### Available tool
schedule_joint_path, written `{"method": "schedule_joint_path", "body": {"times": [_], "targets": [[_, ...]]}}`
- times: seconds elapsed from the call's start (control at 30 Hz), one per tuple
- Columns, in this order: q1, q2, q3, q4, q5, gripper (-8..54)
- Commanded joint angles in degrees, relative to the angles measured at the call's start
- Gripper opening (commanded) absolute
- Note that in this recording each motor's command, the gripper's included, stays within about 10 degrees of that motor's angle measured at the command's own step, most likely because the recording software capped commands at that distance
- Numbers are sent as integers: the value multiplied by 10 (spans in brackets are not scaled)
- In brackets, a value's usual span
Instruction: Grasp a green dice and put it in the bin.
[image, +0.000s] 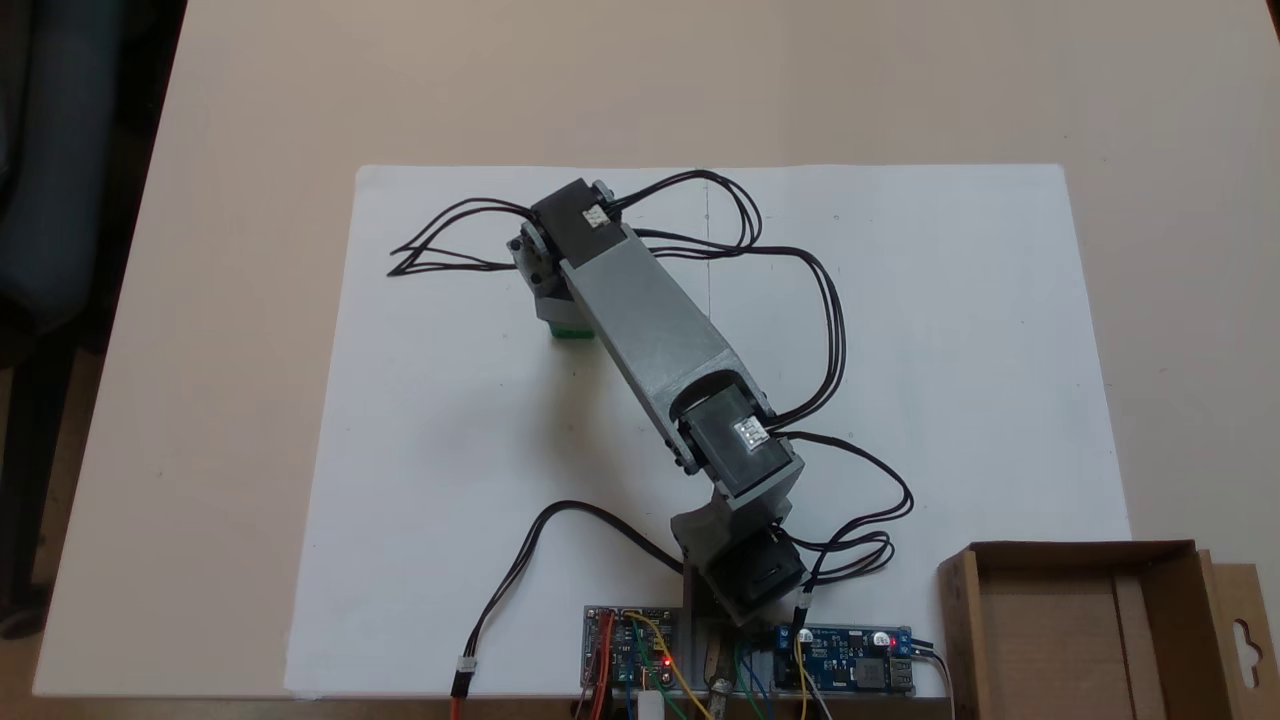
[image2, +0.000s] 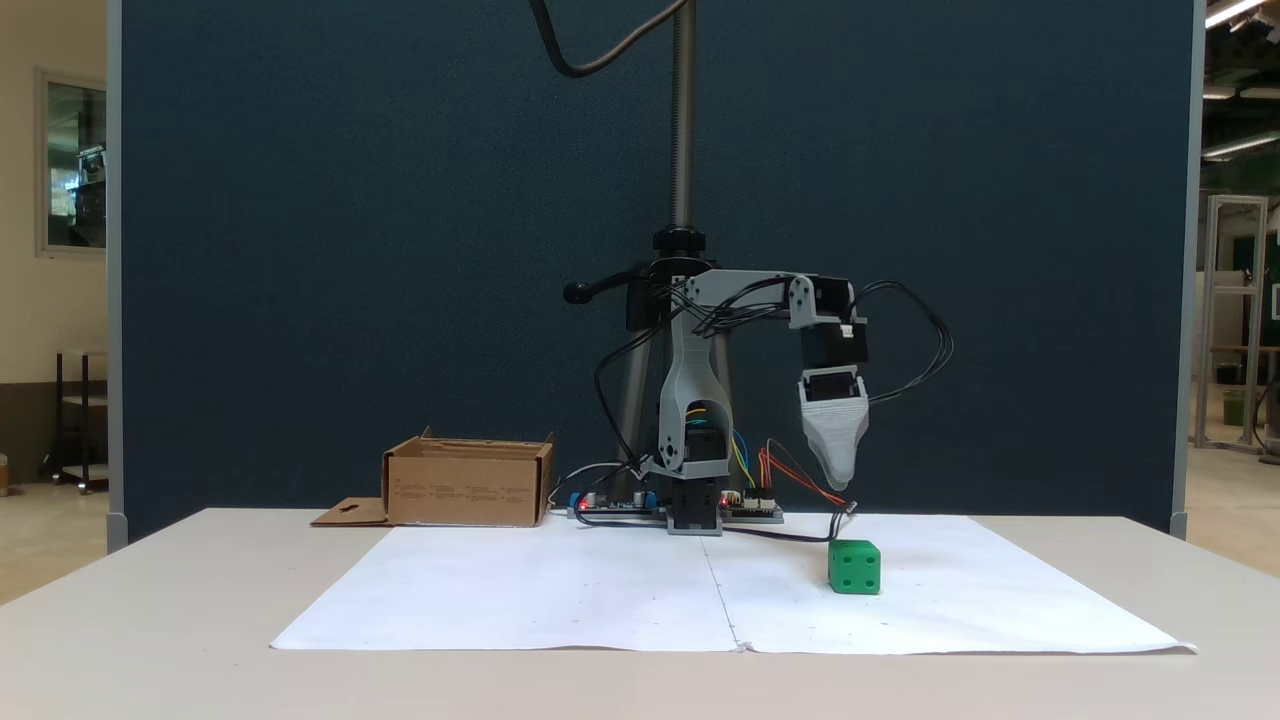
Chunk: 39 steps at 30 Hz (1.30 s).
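The green dice (image2: 854, 567) is a small bright green cube resting on the white paper, right of centre in a fixed view. From above, a strip of the green dice (image: 570, 333) pokes out under the wrist. My gripper (image2: 838, 483) points down at a slant and hangs a short way above the dice, apart from it. Its jaws line up one behind the other, so open or shut cannot be told. From above, the gripper (image: 548, 300) is mostly covered by the arm. The bin (image: 1080, 548), a shallow brown cardboard box with a hang-hole flap, sits at the lower right; the bin (image2: 468, 495) also appears left of the arm's base.
White paper (image: 900, 350) covers the middle of the beige table. Black cables (image: 830, 300) loop out from the arm on both sides. Circuit boards (image: 850, 660) lie at the arm's base by the table edge. A camera stand pole (image2: 683, 120) rises behind the arm.
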Motion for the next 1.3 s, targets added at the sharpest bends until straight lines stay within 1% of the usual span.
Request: {"method": "schedule_joint_path", "body": {"times": [0.0, 0.4, 0.7, 1.07, 1.27], "targets": [[-11, 18, -25, -1, 54, 405], [-19, 5, -12, -1, 67, 405], [-29, -18, -6, -12, 70, 405], [-31, -69, -4, -34, 70, 405], [-31, -74, -4, -38, 70, 405]]}}
